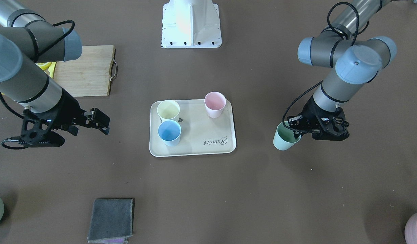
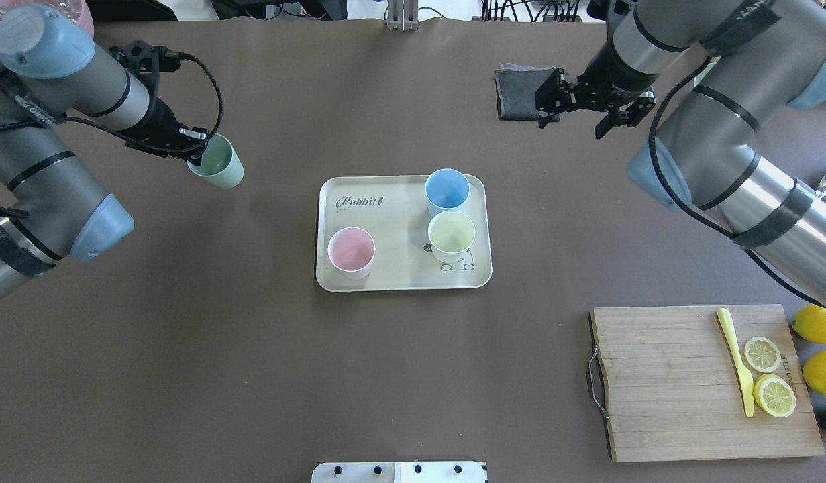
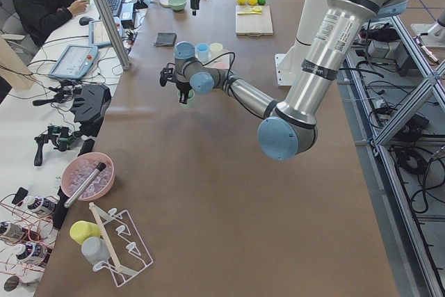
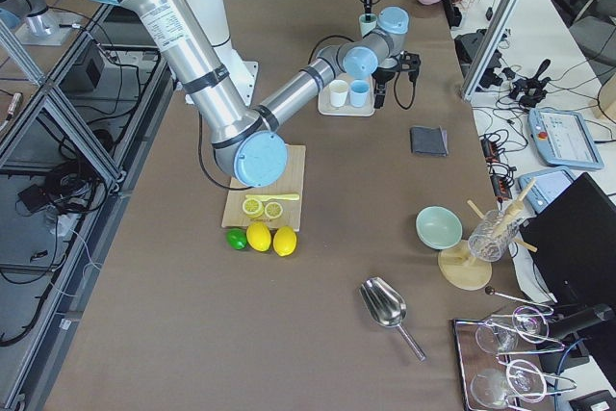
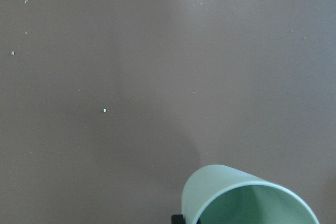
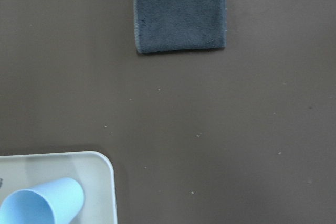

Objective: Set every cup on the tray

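The cream tray (image 2: 399, 287) with "Rabbit" script lies mid-table, also in the front view (image 1: 194, 154). On it stand a blue cup (image 2: 446, 190), a pale yellow cup (image 2: 451, 235) and a pink cup (image 2: 351, 251). My left gripper (image 2: 194, 151) is shut on the rim of a green cup (image 2: 219, 166) and holds it tilted, away from the tray on my left. The green cup also shows in the front view (image 1: 283, 138) and the left wrist view (image 5: 247, 198). My right gripper (image 2: 574, 119) is open and empty, beyond the tray's far right corner.
A grey cloth (image 2: 517, 94) lies next to the right gripper and shows in the right wrist view (image 6: 181, 9). A wooden cutting board (image 2: 661, 382) with lemon slices and a yellow knife sits near right, with whole lemons (image 2: 818, 325) beside it.
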Controlling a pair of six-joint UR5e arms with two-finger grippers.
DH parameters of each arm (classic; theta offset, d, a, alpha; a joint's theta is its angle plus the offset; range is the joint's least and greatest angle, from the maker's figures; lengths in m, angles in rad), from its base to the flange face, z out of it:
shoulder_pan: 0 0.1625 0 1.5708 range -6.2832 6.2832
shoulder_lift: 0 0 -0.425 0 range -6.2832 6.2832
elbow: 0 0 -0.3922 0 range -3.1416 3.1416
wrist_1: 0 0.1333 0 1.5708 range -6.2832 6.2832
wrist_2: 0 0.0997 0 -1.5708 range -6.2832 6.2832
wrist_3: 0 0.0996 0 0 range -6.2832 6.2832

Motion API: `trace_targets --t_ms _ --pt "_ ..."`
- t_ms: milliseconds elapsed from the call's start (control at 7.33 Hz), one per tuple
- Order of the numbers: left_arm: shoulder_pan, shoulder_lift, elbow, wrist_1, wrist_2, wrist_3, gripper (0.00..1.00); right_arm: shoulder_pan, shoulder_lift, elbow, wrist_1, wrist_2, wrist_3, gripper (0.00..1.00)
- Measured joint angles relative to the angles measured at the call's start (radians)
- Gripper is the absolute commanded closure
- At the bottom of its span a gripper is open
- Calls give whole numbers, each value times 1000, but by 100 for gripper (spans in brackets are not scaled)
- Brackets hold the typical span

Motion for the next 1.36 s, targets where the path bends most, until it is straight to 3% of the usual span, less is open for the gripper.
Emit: trace_targets --t_ms 409,818,1364 --pt "62 -82 -16 40 11 -182 100 91 -112 5 -3 2 -184 1" --pt "189 -146 0 39 100 -348 100 158 -183 3 -5 1 -317 0" --pt "260 -242 118 16 189 -409 100 225 -274 33 -4 4 -410 1"
